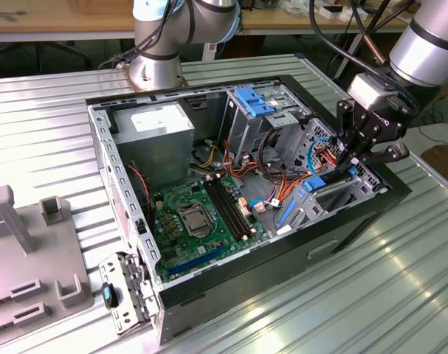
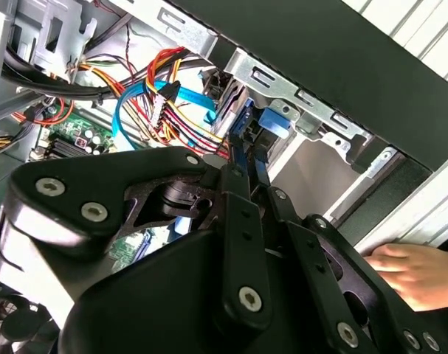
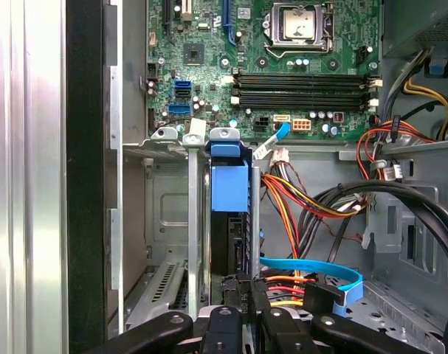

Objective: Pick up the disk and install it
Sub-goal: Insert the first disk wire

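Observation:
The disk (image 3: 229, 193), dark with a bright blue carrier, stands on edge in a slot of the silver drive bay (image 3: 164, 192) at the case's front corner. My gripper (image 3: 246, 289) sits at its near end, the black fingers (image 3: 234, 291) drawn close together on the carrier's edge. In the second wrist view the gripper (image 2: 243, 153) pinches the thin edge beside the blue carrier (image 2: 274, 122). In the exterior view the gripper (image 1: 350, 164) hangs over the case's right end, just above the disk (image 1: 316, 184).
The open computer case (image 1: 231, 284) lies on a ribbed metal table (image 1: 401, 295). Inside are the motherboard (image 1: 201, 214), power-supply box (image 1: 153, 129), a blue bracket on the cage (image 1: 254, 99) and cable bundles (image 3: 305, 206). A person's hand (image 2: 415, 273) rests outside the case. Grey fixtures (image 1: 32, 243) stand at the exterior view's left.

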